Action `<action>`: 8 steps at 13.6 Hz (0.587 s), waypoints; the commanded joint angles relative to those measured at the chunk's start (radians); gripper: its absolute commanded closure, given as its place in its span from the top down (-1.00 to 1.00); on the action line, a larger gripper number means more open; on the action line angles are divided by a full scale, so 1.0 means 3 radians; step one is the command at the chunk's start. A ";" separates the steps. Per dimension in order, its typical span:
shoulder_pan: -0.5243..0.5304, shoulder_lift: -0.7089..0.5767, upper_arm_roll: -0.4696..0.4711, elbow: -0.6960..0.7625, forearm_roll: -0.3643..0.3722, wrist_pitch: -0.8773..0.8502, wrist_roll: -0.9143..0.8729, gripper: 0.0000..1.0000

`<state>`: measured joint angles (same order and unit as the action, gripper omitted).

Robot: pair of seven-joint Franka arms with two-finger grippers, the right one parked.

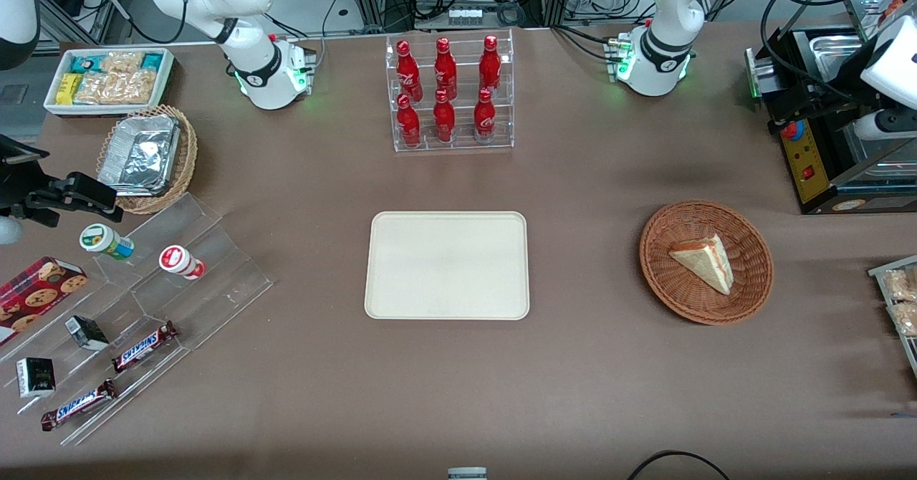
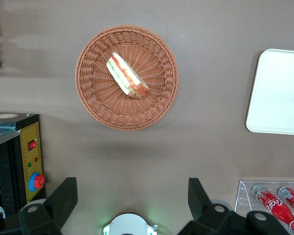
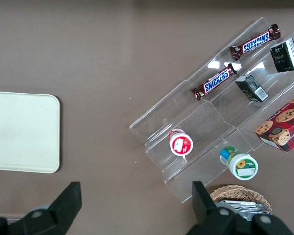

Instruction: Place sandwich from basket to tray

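Observation:
The sandwich point(image 1: 706, 261) point(image 2: 127, 76), a pale bread wedge with red and green filling on its cut edge, lies in the reddish-brown wicker basket point(image 1: 659, 251) point(image 2: 93, 93). The cream-white tray point(image 1: 448, 265) point(image 2: 279, 93) lies flat at the table's middle with nothing on it, toward the parked arm's end from the basket. My gripper point(image 2: 132, 196) hangs high over the table, farther from the front camera than the basket and well apart from it. It is open, with only the table and a white arm base, far below, between the two dark fingers point(image 2: 63, 198).
A clear rack of red cola bottles point(image 1: 451, 93) point(image 2: 279, 200) stands farther from the front camera than the tray. A black machine with a yellow panel point(image 1: 817, 157) point(image 2: 24, 161) stands beside the basket, toward the working arm's end. Acrylic steps with candy bars point(image 1: 143, 301) lie toward the parked arm's end.

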<state>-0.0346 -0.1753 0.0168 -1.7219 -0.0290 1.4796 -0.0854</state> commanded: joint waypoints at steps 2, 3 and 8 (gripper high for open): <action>0.0023 -0.0009 -0.0010 0.0069 0.0045 -0.0095 0.0080 1.00; 0.0023 0.0016 -0.0010 0.0089 0.0050 -0.0095 0.0085 1.00; 0.0028 0.0450 0.0000 0.0054 0.0250 -0.0039 -0.0719 1.00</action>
<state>-0.0332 -0.1229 0.0226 -1.7264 0.0224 1.4769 -0.1729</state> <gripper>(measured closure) 0.000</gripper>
